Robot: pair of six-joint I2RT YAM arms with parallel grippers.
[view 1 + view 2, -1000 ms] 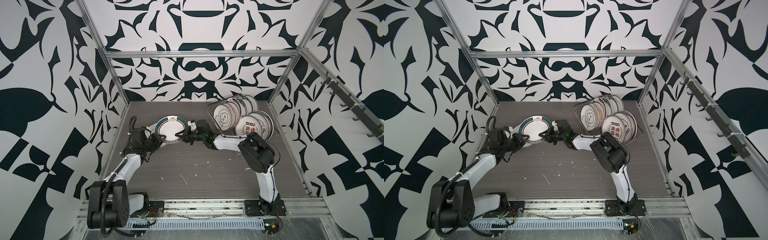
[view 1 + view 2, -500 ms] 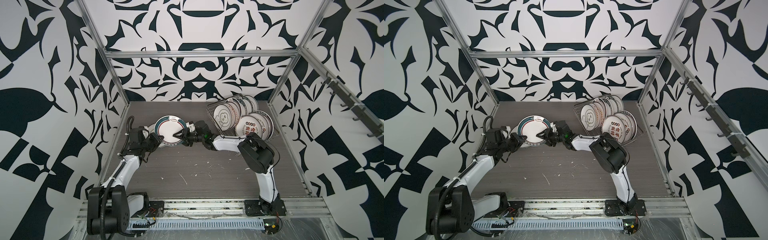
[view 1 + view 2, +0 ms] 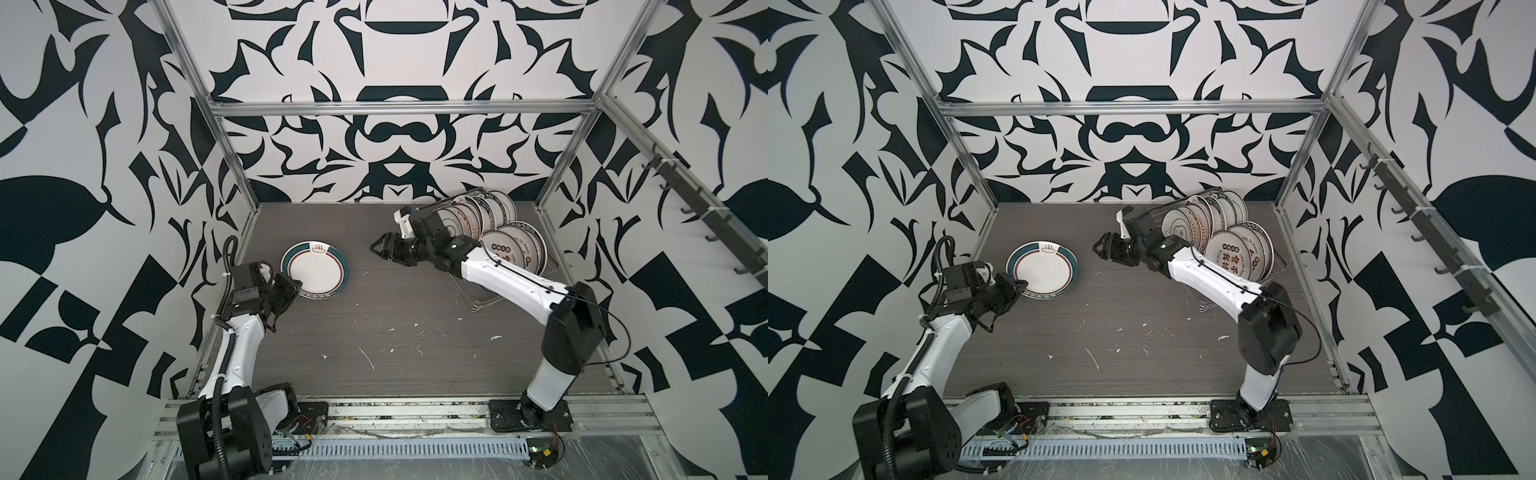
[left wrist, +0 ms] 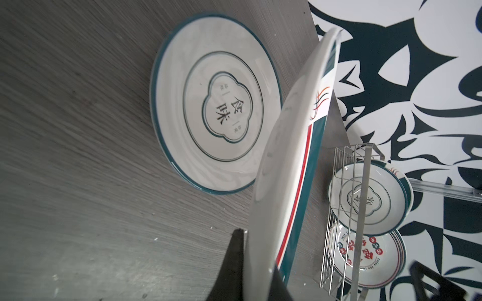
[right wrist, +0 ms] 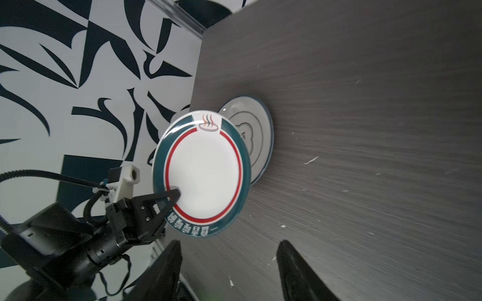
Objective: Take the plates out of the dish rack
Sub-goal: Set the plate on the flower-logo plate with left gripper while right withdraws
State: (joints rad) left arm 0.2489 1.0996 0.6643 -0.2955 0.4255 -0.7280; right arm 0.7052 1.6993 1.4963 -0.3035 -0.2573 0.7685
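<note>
Basically: dark wood-grain tabletop (image 3: 415, 332) is boxed by patterned walls on three sides, aluminium rail along the near edge. Wide bare stretch through the middle and front, only small white flecks on it.

Dish rack (image 3: 490, 291) sits in the far right corner, close to the right wall; in the left wrist view its wire side (image 4: 347, 213) shows upright bars. Racked plates (image 3: 494, 232) stand on edge in two rows, faces toward the table centre.

Right arm crosses in front of the rack. Right gripper (image 3: 380, 249) hangs over open table just left of the rack, jaws spread, nothing between them, well apart from the held plate.

Held plate (image 3: 316, 272), teal rim with red ring and a steam emblem, is at the far left, tilted and clear of the table in the right wrist view (image 5: 203, 169). Left gripper (image 3: 291, 286) is pinching its near-left rim, one finger (image 5: 173, 195) over the face.

Second plate (image 4: 214, 104), cloud-shaped emblem, lies flat on the table under and behind the held one, close to the left wall; partly covered in the right wrist view (image 5: 258, 140).
</note>
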